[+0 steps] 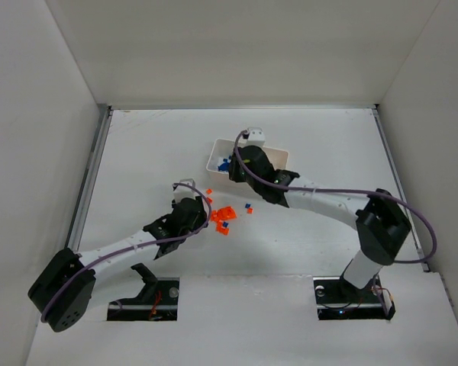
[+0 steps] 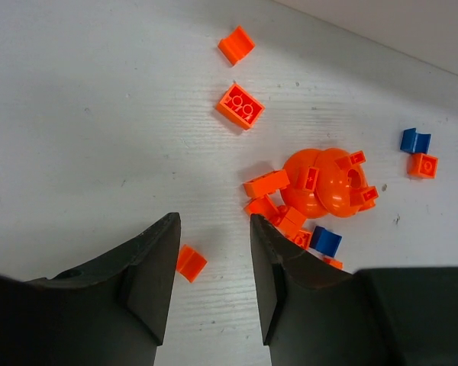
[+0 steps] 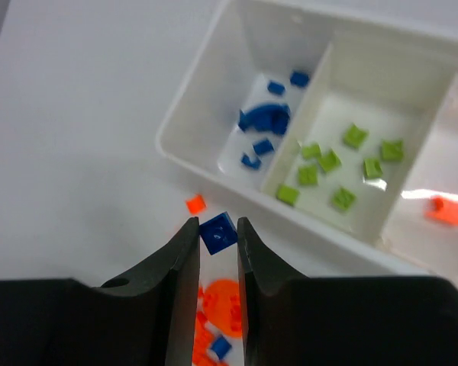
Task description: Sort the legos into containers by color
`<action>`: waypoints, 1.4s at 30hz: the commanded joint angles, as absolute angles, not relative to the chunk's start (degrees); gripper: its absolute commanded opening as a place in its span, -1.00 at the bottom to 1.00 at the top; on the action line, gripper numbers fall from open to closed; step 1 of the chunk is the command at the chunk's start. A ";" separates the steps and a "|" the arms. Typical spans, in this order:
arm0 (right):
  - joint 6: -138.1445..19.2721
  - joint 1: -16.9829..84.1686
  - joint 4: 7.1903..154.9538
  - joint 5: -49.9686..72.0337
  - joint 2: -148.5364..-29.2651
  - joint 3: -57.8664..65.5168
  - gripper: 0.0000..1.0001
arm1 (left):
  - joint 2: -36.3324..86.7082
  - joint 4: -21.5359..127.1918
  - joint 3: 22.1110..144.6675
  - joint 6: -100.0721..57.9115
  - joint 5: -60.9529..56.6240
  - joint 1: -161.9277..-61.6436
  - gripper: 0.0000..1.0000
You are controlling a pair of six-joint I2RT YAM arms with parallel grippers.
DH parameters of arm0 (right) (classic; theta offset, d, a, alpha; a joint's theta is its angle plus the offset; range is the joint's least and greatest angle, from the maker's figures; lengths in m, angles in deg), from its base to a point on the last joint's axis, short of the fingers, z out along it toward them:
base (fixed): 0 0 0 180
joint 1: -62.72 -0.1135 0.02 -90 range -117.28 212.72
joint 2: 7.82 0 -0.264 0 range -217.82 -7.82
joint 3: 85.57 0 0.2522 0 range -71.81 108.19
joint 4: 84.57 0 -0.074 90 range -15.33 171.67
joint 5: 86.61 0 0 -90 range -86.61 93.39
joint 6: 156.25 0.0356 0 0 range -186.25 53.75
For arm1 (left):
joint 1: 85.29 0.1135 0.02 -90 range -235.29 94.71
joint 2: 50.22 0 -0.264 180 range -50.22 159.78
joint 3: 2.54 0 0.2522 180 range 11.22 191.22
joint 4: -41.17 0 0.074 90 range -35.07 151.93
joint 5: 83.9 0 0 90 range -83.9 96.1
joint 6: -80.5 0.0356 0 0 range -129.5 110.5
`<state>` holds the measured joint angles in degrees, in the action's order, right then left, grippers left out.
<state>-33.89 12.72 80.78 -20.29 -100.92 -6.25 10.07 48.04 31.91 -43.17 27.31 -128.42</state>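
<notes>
My right gripper (image 3: 217, 230) is shut on a small blue brick (image 3: 218, 232), held in the air just short of the white tray's near wall (image 3: 214, 164). In the tray, blue bricks (image 3: 263, 122) lie in the left compartment, green bricks (image 3: 328, 160) in the middle one, and an orange brick (image 3: 445, 210) in the right one. My left gripper (image 2: 214, 229) is open, low over the table, with nothing between its fingers. A tiny orange brick (image 2: 189, 261) lies beside its left finger. The orange pile with the larger orange piece (image 2: 324, 181) sits to its right.
Loose orange bricks (image 2: 240, 105) and blue bricks (image 2: 415, 140) are scattered on the white table between the arms. In the top view the tray (image 1: 278, 152) stands behind the pile (image 1: 223, 219), under the right gripper (image 1: 240, 164). White walls enclose the table.
</notes>
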 commanded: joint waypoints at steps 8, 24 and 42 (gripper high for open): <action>-38.65 17.33 81.67 -17.18 -117.07 11.51 -0.17 | 9.20 47.55 30.73 -43.25 30.35 -131.56 -0.31; -36.99 13.81 87.03 -18.05 -99.23 -11.24 -0.08 | 7.52 69.94 35.47 -56.86 40.90 -139.37 -0.28; -33.03 11.09 91.33 -18.23 -91.94 -24.26 -0.08 | 22.91 61.70 37.94 -55.38 43.10 -140.00 -0.35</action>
<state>-34.26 11.59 87.16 -17.41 -94.60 -23.25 22.27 61.94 37.61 -55.32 42.91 -140.75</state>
